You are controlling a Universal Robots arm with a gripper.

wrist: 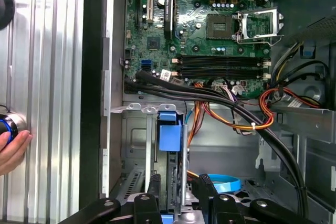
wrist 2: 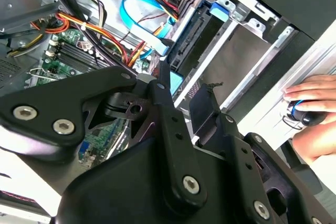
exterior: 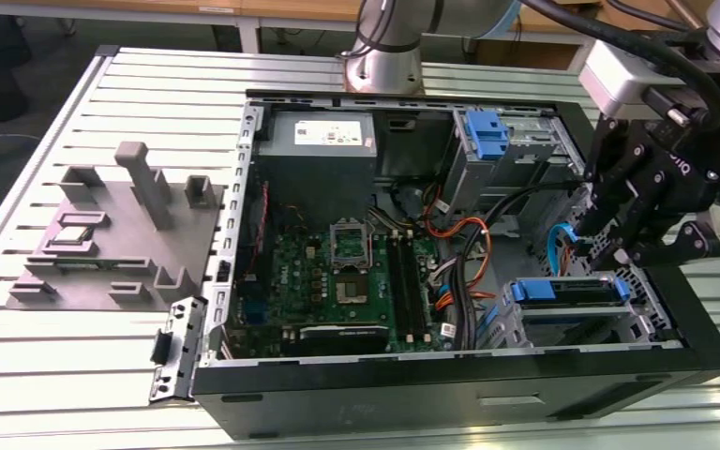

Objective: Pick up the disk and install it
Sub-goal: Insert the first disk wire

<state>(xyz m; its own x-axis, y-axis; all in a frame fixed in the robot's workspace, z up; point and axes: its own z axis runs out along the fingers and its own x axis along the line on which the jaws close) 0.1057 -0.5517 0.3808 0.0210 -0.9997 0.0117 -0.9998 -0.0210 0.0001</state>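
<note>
Exterior view: tool [exterior: 617,246] hung over right end of open computer case [exterior: 460,386], fingers spread, gripping nothing. One disk [exterior: 566,292] sat in drive cage under tool. One grey fixture block [exterior: 97,234] on tabletop [exterior: 85,361], exterior view's left.

Second wrist view: disk [wrist 2: 191,34] edge-on in cage beyond tool [wrist 2: 182,80]. Orange cables [wrist 2: 94,27] nearby. One hand [wrist 2: 315,137] outside case.

First wrist view: disk's blue tab [wrist: 169,129] in line with gap of tool [wrist: 177,182]. Black cable bundle [wrist: 210,95] crossed between motherboard [wrist: 210,3] and cage.
</note>
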